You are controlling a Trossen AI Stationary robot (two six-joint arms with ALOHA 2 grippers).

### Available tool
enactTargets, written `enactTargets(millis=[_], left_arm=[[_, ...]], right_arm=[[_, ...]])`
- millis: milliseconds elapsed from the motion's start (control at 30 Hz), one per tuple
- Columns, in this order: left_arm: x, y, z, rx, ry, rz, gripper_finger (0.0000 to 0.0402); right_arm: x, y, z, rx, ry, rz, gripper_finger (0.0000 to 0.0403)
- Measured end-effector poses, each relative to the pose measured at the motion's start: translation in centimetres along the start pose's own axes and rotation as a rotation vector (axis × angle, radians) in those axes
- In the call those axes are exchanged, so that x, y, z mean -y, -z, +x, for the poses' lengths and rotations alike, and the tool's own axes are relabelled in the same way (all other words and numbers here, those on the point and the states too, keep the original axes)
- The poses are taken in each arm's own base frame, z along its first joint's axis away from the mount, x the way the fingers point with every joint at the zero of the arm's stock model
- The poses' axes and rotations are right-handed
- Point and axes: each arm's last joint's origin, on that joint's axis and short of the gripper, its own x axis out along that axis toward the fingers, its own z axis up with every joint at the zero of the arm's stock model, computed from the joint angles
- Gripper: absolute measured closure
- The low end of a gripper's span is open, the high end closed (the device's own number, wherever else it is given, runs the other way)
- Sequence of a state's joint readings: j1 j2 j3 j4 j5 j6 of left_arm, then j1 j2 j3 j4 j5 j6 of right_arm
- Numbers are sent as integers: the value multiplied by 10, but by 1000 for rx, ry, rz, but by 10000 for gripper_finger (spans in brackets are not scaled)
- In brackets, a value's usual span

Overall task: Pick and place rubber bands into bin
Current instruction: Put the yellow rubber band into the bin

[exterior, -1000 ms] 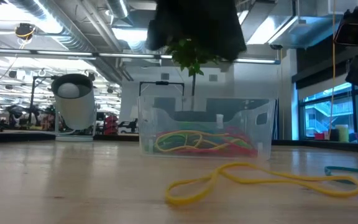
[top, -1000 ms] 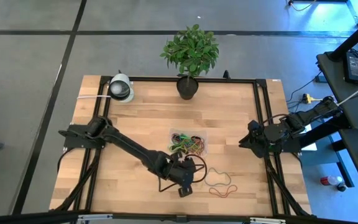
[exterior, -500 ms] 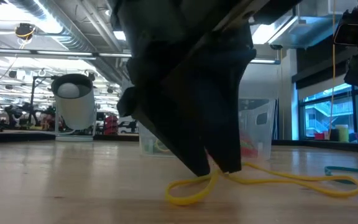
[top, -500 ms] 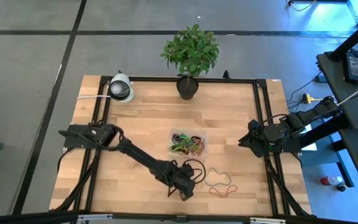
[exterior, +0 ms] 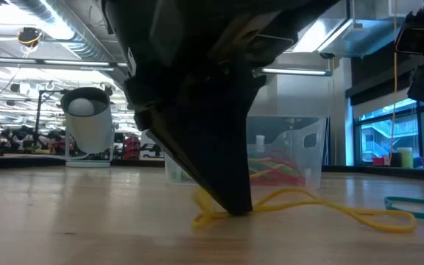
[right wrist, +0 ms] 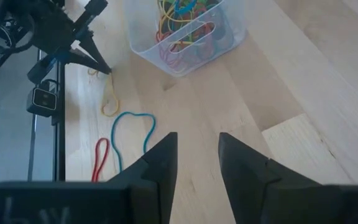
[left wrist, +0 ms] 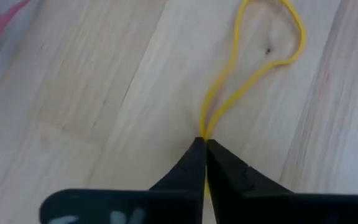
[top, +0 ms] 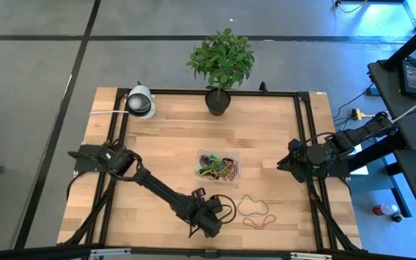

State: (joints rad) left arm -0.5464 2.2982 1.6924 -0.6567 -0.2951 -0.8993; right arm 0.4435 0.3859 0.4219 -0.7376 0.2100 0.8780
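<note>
The yellow rubber band (left wrist: pixel 253 59) lies on the worktop (top: pixel 157 144) at lower centre of the high view, one end pinched in the clenched jaws of the left gripper (left wrist: pixel 204 146). The hold is thin, so the floppy loop may slip free when lifted toward the bin (top: pixel 219 166). The right gripper (right wrist: pixel 197 155) waits at the right edge, jaws apart and empty.

Grey floor (top: pixel 35 58), ceiling strip lights (exterior: pixel 57 65)

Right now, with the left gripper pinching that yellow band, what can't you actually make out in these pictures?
- High view: yellow band near the left gripper hidden under it.
- Low view: the left gripper blocks much of the bin.
- Bin contents: rubber bands too tangled to count.
- Left wrist view: bin cut off; teal band and red band out of frame.
- Right gripper: open, waiting at the table's right edge.
</note>
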Motion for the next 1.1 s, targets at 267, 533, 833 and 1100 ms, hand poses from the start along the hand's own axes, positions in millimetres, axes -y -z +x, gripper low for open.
enactTargets(millis=[267,533,833,1100], left_arm=[[3,-23,-34,49,-9,20,401],[-14,-72,-80,173,-89,80,401],[-52,-127,-103,296,-214,128,400],[-84,-164,-115,319,-268,207,400]], right_arm=[[0,0,0,1,-1,0,283],[0,0,0,2,1,-9,283],[0,0,0,2,1,-6,283],[2,3,4,-5,9,26,283]])
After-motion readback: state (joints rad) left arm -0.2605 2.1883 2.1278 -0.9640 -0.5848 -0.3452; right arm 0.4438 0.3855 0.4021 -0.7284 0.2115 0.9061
